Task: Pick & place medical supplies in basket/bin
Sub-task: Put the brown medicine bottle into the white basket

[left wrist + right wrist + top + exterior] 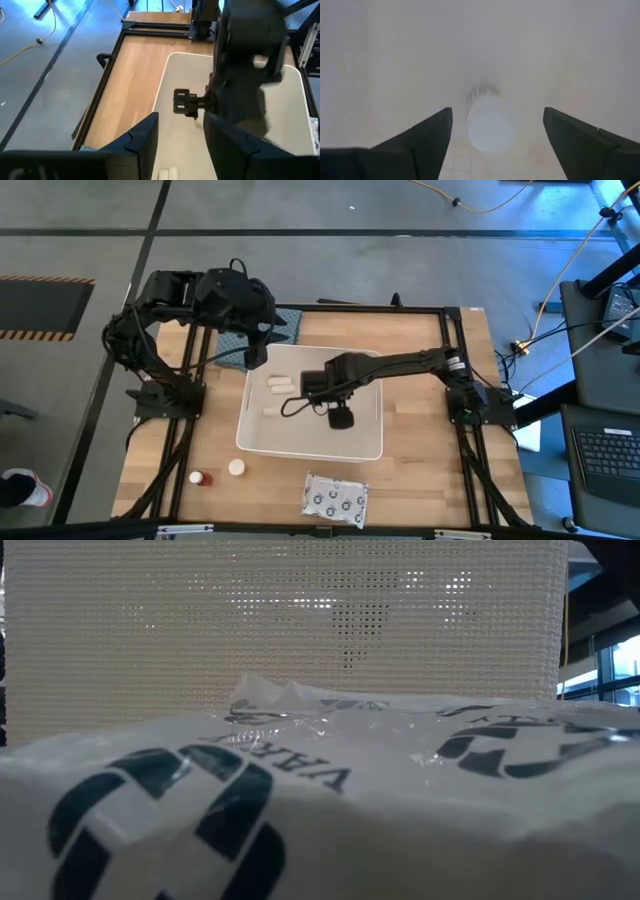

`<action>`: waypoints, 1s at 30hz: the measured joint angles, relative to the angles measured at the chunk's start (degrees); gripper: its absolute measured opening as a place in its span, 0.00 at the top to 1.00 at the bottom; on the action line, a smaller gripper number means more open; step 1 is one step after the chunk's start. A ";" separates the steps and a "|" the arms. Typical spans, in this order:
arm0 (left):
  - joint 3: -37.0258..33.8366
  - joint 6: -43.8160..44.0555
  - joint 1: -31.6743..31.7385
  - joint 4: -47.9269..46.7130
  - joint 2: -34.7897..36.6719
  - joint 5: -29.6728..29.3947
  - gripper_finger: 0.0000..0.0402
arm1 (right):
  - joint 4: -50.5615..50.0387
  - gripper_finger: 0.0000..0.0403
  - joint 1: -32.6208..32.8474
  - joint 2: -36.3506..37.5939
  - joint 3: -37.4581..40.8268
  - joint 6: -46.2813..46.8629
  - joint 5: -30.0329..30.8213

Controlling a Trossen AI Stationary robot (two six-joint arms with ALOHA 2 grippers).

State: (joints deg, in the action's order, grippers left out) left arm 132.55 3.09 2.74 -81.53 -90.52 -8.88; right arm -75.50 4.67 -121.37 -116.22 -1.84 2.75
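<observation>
The wooden surface (420,370) carries the white tub (365,442) near its middle, which serves as the landmark here. The blue-grey cloth (287,330) lies just beyond the tub's far edge, partly under the left arm. The silvery dotted packet (335,498) lies on the near side of the tub, apart from it. Three short white tubes (279,384) rest inside the tub by its left wall. A white round-capped bottle (491,129) lies on the tub floor between the spread fingers of the right pincer (341,418), untouched by either. The left pincer (254,358) hangs over the tub's far left corner, fingers apart and empty. Another white bottle (236,467) and the tiny red-brown bottle (198,478) stand off the tub's near left corner.
</observation>
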 joint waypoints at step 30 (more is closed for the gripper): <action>-17.73 27.45 -20.05 -8.49 2.68 13.99 0.52 | 21.29 0.23 -1.71 47.35 25.23 14.95 8.09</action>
State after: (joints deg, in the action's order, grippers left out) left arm 114.82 30.54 -17.31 -90.02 -87.84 5.11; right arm -54.21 2.96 -74.02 -90.99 13.11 10.83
